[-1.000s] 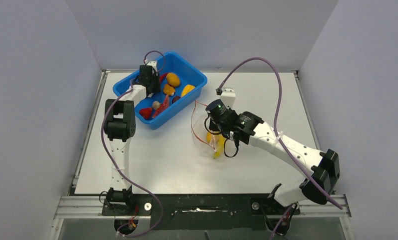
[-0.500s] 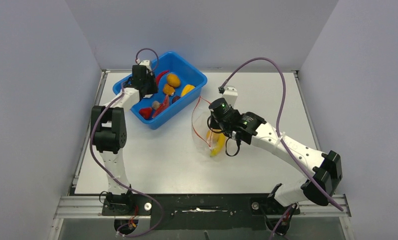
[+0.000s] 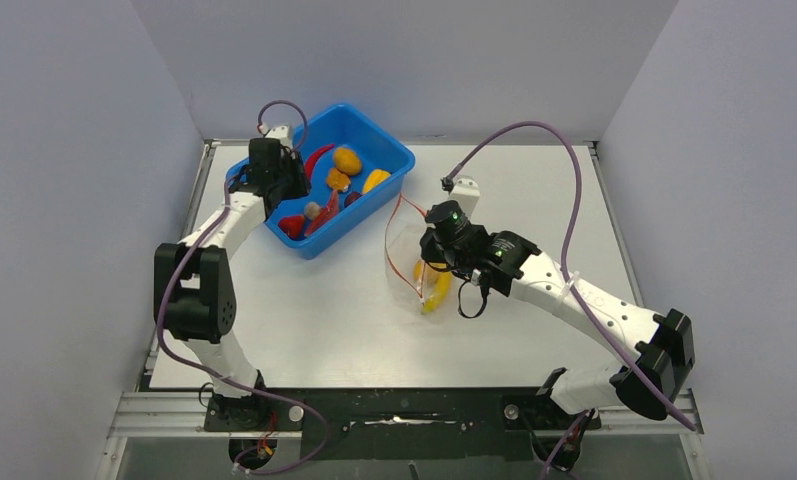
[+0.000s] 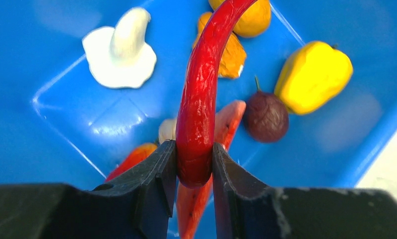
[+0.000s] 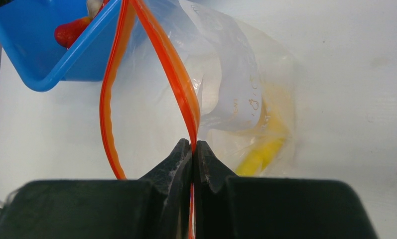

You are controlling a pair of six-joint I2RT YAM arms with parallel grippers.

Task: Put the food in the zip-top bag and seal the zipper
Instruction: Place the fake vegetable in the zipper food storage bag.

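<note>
Gripping the red chili (image 4: 201, 89) near its thick end, the left claw (image 4: 194, 147) is clamped shut on it and hangs above the blue tub (image 3: 374, 140) in the upper left of the top view. Below it in the tub lie a white mushroom, a yellow pepper (image 4: 313, 74), a dark round fruit (image 4: 266, 117) and orange lumps (image 4: 246, 17). The right claw (image 5: 193, 145), near the middle of the top view, is pinched closed on the zipper (image 5: 179, 87), so the strip stands up in an open loop facing the tub. The zip-top bag (image 5: 236, 74) sags on the desk (image 3: 534, 200) just right of the tub, with a banana (image 5: 258, 154) already inside at its lower end. The step in hand looks like the loading of food, one piece at a time, with most pieces not yet bagged and the sealing far off. The next move probably calls for carrying the chili rightward over the tub rim to the loop and feeding it in end first, since it is long and curved and the mouth is narrow. The floppy film may fold shut if it is nudged. The desk is flat, pale and matte, faintly marked in the right wrist view. Plain grey-lilac walls (image 3: 74, 150) close it in on three sides, and a dark rail (image 3: 404, 410) carrying the arm bases runs along the bottom of the top view.
</note>
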